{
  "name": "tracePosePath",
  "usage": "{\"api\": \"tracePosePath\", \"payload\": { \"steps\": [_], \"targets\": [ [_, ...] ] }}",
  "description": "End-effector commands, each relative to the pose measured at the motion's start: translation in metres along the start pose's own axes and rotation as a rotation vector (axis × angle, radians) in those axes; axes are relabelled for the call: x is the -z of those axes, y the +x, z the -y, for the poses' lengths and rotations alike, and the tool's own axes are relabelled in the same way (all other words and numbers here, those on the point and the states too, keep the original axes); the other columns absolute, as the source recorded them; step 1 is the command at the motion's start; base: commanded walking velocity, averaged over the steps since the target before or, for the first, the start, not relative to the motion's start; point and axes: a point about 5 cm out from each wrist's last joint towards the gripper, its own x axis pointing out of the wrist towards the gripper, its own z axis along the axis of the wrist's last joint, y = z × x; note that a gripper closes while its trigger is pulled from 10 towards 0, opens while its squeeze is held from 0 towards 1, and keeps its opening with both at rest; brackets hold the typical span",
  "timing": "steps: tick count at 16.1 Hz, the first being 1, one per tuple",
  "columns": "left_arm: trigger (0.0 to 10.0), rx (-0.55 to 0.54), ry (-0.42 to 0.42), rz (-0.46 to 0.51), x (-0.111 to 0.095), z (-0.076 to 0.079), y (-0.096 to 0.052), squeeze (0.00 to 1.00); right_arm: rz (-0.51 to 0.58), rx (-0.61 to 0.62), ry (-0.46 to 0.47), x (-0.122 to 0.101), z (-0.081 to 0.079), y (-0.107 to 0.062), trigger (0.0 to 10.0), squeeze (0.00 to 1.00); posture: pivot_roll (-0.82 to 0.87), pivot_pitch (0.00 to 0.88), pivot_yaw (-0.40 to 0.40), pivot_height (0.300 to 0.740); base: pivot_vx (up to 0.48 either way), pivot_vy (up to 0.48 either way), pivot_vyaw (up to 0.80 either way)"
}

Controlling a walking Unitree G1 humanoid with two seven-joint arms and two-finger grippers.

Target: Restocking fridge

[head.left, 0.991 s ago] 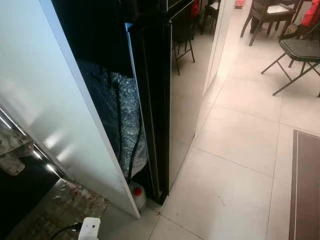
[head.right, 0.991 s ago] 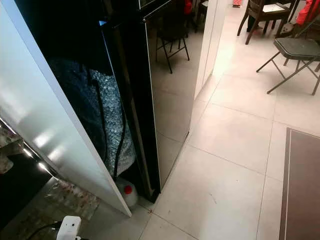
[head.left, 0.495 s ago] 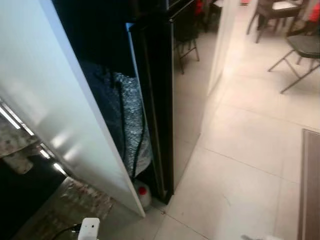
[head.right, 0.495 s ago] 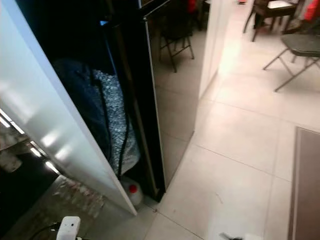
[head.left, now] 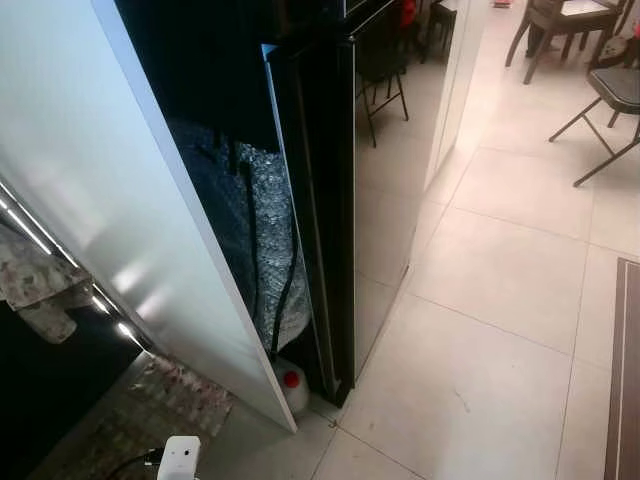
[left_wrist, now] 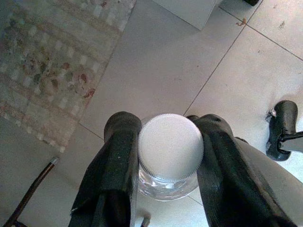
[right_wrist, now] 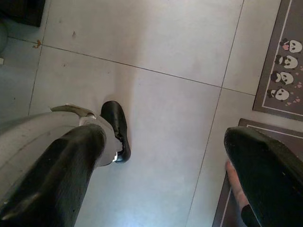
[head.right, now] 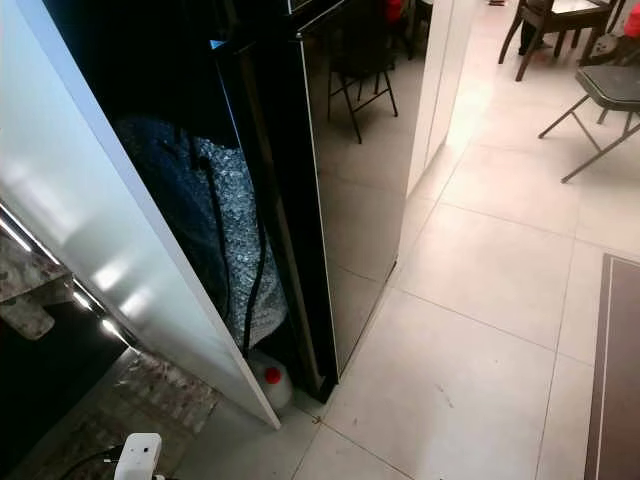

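Since a second earlier my head camera had swung a little, so the whole scene slid rightward in the frame while the things themselves stayed put: the black fridge [head.left: 340, 190] sat centre-left, seen edge-on from its side, with the white panel [head.left: 120, 200] across the left and a small red-capped jug [head.left: 292, 388] on the floor at its foot, low in the centre. A folding chair [head.left: 610, 100] stood in the upper right on pale floor tiles [head.left: 490, 370]. In the left wrist view my left gripper [left_wrist: 168, 156] was clenched on a clear jar with a white ribbed lid [left_wrist: 169, 146], one black finger against each side, hanging low over the tiles near the patterned rug [left_wrist: 52, 61] at that frame's upper left. My right gripper [right_wrist: 161, 175] hung released, its fingers wide apart, over the floor beside a dark mat printed with pandas [right_wrist: 284, 61] at that frame's right edge. I judged I was in the carrying step, walking the jar toward the fridge with nothing stocked yet. Next I reckoned I needed to walk round to the fridge's front, which faced the right of the frame, and use the free right gripper on the door; I could not make out a handle from there.
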Motion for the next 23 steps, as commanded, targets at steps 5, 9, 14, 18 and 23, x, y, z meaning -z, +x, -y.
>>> {"api": "tracePosePath", "payload": {
  "steps": [5, 9, 14, 18, 23],
  "targets": [
    [10.0, -0.008, -0.017, -0.014, 0.0030, -0.0049, -0.0010, 0.00, 0.002, 0.009, 0.032, 0.0022, -0.0010, -0.0003, 10.0, 0.00, -0.08, 0.002, 0.106, 0.740, 0.000, 0.000, 0.00],
    [10.0, -0.007, -0.015, -0.017, 0.0029, -0.0049, -0.0010, 0.00, -0.012, 0.006, 0.003, 0.0025, -0.0010, -0.0001, 10.0, 0.00, -0.08, 0.003, 0.105, 0.740, 0.000, 0.144, -0.18],
    [10.0, -0.007, -0.010, -0.017, 0.0029, -0.0050, -0.0010, 0.00, 0.006, 0.018, 0.030, 0.0019, -0.0009, -0.0002, 10.0, 0.00, -0.08, 0.000, 0.107, 0.740, 0.000, 0.426, 0.00],
    [10.0, -0.002, -0.001, -0.020, 0.0035, -0.0051, -0.0011, 0.00, -0.007, 0.023, -0.012, 0.0027, -0.0004, -0.0003, 10.0, 0.00, -0.08, 0.000, 0.108, 0.740, 0.000, 0.461, -0.51],
    [10.0, 0.003, 0.015, -0.022, 0.0028, -0.0055, -0.0011, 0.00, 0.008, 0.032, -0.003, 0.0016, -0.0011, -0.0001, 10.0, 0.00, -0.09, 0.000, 0.114, 0.740, 0.000, 0.435, -0.10]
  ]
}}
